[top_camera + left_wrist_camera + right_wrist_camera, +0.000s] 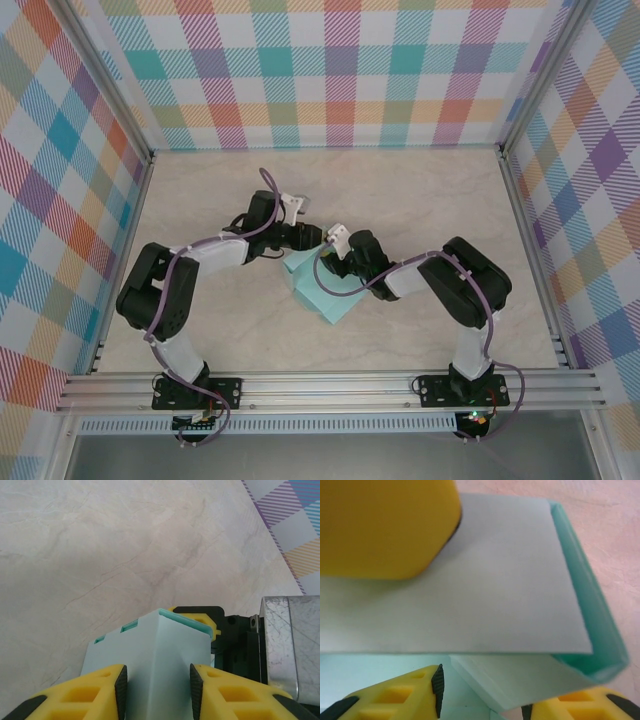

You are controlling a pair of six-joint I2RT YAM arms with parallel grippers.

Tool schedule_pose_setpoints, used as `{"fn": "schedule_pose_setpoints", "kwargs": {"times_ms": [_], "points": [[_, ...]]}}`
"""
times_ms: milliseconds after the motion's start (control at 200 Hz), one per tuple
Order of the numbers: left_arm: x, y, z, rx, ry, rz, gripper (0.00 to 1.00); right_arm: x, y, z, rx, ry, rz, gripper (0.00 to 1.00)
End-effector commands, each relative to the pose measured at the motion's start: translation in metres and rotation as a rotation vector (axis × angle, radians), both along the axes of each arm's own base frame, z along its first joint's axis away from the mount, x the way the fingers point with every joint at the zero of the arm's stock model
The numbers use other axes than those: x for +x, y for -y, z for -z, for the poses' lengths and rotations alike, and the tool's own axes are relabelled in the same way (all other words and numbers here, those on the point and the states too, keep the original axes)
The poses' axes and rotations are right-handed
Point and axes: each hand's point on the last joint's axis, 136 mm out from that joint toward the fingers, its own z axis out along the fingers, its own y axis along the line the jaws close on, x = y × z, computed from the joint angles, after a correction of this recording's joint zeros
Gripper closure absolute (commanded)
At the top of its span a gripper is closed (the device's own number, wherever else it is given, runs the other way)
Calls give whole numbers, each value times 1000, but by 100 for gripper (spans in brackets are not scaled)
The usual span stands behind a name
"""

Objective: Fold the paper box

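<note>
Standing at the near edge, the left arm (165, 290) reaches in toward the middle of the table (420, 200). The left gripper (158, 690) is partly open and closing around a raised fold of the paper box (328, 298), with one black pad (121, 687) to each side of the card. Once closed, this hold will most likely serve to keep the raised wall upright and the crease sharp while the other side is worked. The box itself sits at the table's centre, between the two wrists, partly formed: one wall is up and a broad panel lies folded over the top. To the right, the right gripper (480, 700) sits low against the opposite side of the box. Its jaws are set partly apart, and the corner of a loose flap lies in the gap. The close view there is blurred, so contact with the flap cannot be confirmed, though a sliver of space shows beside the nearer pad. This position suits guiding or tucking the flap under the panel rather than clamping it. The right arm (465, 280) reaches in toward the box. Count: one paper box, two arms, two grippers, both at the box. Two small cut slots (129, 626) show along the box's upper edge.
</note>
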Motion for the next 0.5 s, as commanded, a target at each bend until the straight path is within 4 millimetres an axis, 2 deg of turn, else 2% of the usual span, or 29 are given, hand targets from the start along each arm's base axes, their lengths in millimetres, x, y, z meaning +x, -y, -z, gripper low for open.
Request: {"fn": "schedule_pose_setpoints", "kwargs": {"times_ms": [0,145,205,415,495], "points": [[-14,5,22,7,-96,60,64,-1,-17,-20,58,40,-59,60],[-17,8,25,-7,-126,90,64,-4,-18,-18,57,45,-77,71],[-20,9,26,-15,-143,99,65,-2,-16,-19,58,48,-57,73],[-29,2,29,-13,-182,106,65,-8,-15,-30,88,72,-71,67],[-32,2,31,-17,-203,123,65,-11,-15,-32,89,78,-85,61]]}}
